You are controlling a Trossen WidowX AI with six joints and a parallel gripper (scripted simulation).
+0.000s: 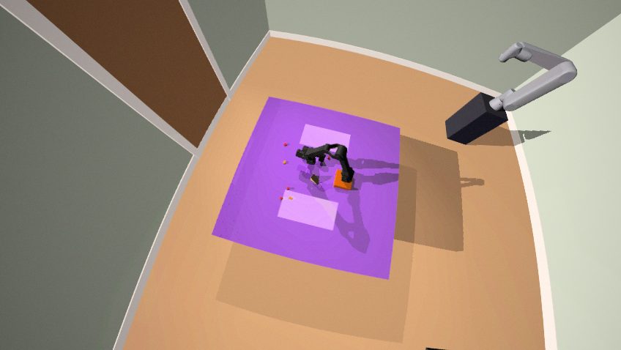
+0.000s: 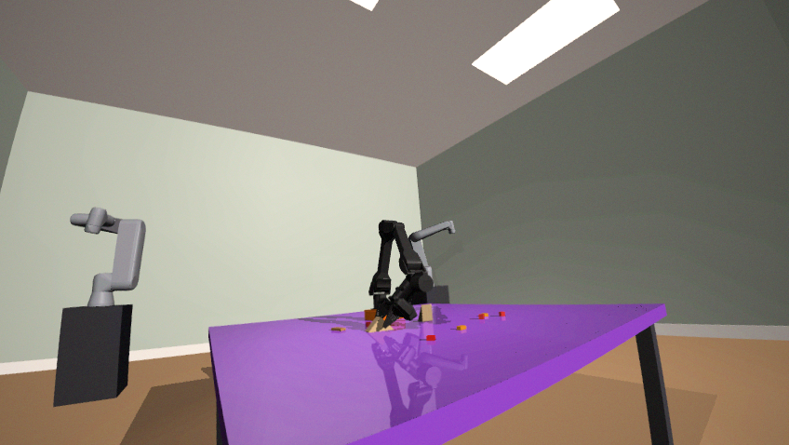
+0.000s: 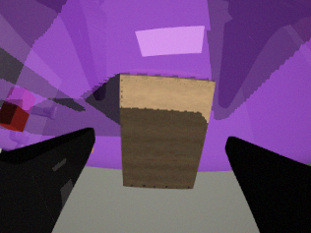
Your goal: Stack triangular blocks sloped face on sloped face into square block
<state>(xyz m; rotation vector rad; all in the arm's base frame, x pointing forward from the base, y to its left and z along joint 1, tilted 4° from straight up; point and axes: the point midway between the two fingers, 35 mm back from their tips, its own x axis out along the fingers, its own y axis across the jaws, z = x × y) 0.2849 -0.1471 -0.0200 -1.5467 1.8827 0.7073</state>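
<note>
A: Left to right, wrist view: left finger (image 3: pixel 46 176) dark and wide of the wooden triangular block (image 3: pixel 163 133), block centred in the gap, right finger (image 3: pixel 271 186) equally wide. Nothing touching yet.

B: So gripper (image 3: pixel 159 222) spread fully, empty. Block location?

A: Resting on the purple table (image 3: pixel 262 117), directly beneath the fingers. Second triangular block (image 2: pixel 425 313) standing apart, to the right in the exterior view.

B: Handling?

A: Probably rigid, light wood; smooth faces likely slippery. Best pinched across the flat parallel ends, never the slope.
</note>
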